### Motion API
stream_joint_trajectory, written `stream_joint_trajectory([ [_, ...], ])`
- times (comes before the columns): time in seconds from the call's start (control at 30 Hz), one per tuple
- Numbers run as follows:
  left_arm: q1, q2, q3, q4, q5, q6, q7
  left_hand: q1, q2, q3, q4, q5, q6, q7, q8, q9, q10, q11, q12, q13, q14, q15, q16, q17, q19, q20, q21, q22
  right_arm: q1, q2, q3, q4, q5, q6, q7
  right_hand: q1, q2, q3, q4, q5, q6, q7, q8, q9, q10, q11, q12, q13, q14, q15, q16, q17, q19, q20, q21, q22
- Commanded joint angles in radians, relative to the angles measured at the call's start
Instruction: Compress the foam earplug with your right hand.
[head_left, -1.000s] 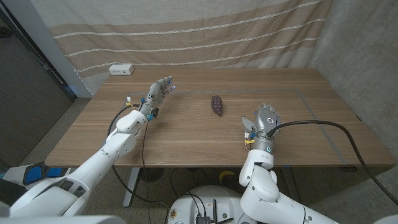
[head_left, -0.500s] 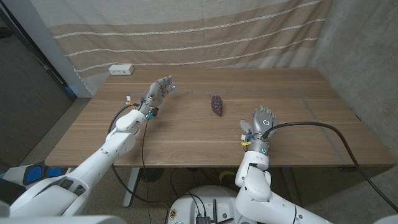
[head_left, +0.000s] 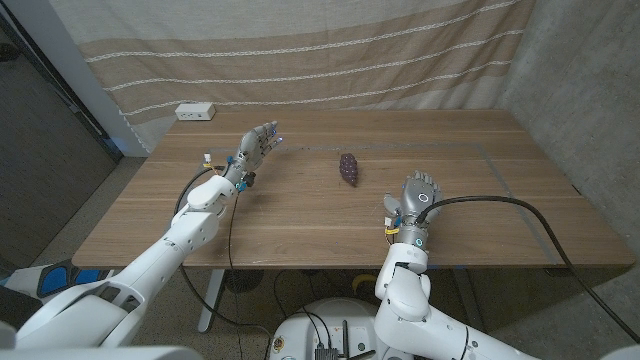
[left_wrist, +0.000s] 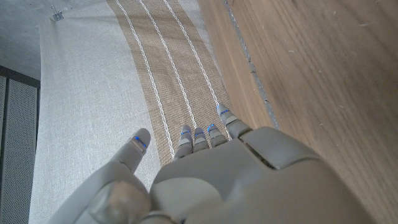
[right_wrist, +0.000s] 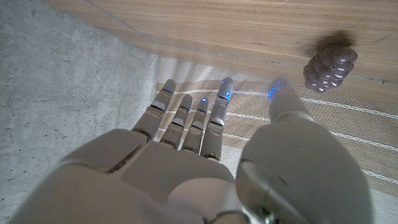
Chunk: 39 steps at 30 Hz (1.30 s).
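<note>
A small dark purple, bumpy object lies on the wooden table a little beyond its middle; in the right wrist view the same object looks like a knobbly cluster. My right hand stands near the table's front right, nearer to me than the object and apart from it, fingers spread and holding nothing; the right wrist view shows this hand with fingers extended. My left hand hovers at the back left, open and empty, and the left wrist view shows it with fingers apart.
A white power strip sits at the table's back left corner. A striped beige curtain hangs behind the table. A black cable runs from my right arm across the table's right side.
My right hand has shifted slightly left and sunk a little lower. The left hand and the object have stayed put.
</note>
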Motion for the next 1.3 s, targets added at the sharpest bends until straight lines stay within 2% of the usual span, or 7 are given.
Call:
stream_joint_trajectory([
  [0.03, -0.005, -0.008, 0.004, 0.008, 0.001, 0.003, 0.004, -0.013, 0.046, 0.001, 0.001, 0.005, 0.006, 0.003, 0.004, 0.004, 0.003, 0.004, 0.003, 0.003, -0.002, -0.009, 0.004, 0.002, 0.002, 0.008, -0.003, 0.005, 0.004, 0.013, -0.001, 0.036, -0.011, -0.002, 0.033, 0.012, 0.007, -0.005, 0.003, 0.007, 0.008, -0.001, 0.013, 0.006, 0.003, -0.002, 0.000, 0.004, 0.005, -0.073, 0.008, 0.004, -0.001, -0.007, 0.003, 0.001],
  [0.3, -0.006, -0.008, 0.005, 0.008, 0.003, 0.003, 0.004, -0.013, 0.049, 0.001, 0.003, 0.006, 0.006, 0.003, 0.004, 0.004, 0.002, 0.003, 0.003, 0.003, -0.002, -0.008, 0.004, 0.001, 0.001, 0.010, -0.003, 0.005, 0.012, 0.013, -0.001, 0.055, 0.058, 0.006, -0.015, 0.016, 0.014, -0.006, 0.006, 0.008, 0.011, -0.001, 0.023, 0.013, 0.006, -0.004, 0.000, 0.007, 0.008, -0.073, 0.012, 0.009, 0.000, -0.005, 0.003, 0.001],
  [0.4, -0.003, -0.004, 0.005, 0.003, 0.005, 0.006, 0.007, -0.013, 0.049, 0.001, 0.003, 0.006, 0.006, 0.003, 0.004, 0.004, 0.002, 0.002, 0.003, 0.003, -0.003, -0.008, 0.004, 0.001, 0.002, 0.010, -0.003, 0.005, 0.027, 0.002, -0.018, 0.053, 0.076, -0.002, -0.021, 0.018, 0.018, -0.006, 0.006, 0.008, 0.012, 0.002, 0.027, 0.015, 0.010, -0.004, 0.001, 0.008, 0.009, -0.074, 0.014, 0.010, 0.001, -0.005, 0.003, 0.001],
  [1.0, 0.010, 0.006, 0.002, -0.019, 0.005, 0.012, 0.013, -0.013, 0.049, 0.000, 0.004, 0.007, 0.005, 0.004, 0.003, 0.004, 0.002, 0.001, 0.002, 0.003, -0.004, -0.009, 0.003, 0.001, 0.001, 0.009, -0.004, 0.005, 0.034, 0.028, -0.039, 0.122, 0.043, -0.002, -0.012, 0.060, 0.030, -0.001, -0.006, 0.006, 0.014, -0.014, 0.050, 0.030, 0.018, -0.010, 0.003, 0.016, 0.010, -0.082, 0.019, 0.017, 0.004, -0.010, 0.004, 0.001],
  [1.3, 0.019, 0.012, -0.002, -0.032, 0.002, 0.015, 0.020, -0.013, 0.049, 0.000, 0.004, 0.007, 0.005, 0.002, 0.003, 0.004, 0.001, 0.001, 0.002, 0.003, -0.004, -0.010, 0.003, 0.001, 0.001, 0.009, -0.004, 0.005, 0.051, 0.025, -0.058, 0.149, 0.077, -0.002, -0.042, 0.069, 0.032, -0.004, -0.005, 0.002, 0.018, -0.016, 0.061, 0.037, 0.026, -0.012, 0.005, 0.019, 0.013, -0.089, 0.023, 0.021, 0.005, -0.012, 0.004, 0.001],
])
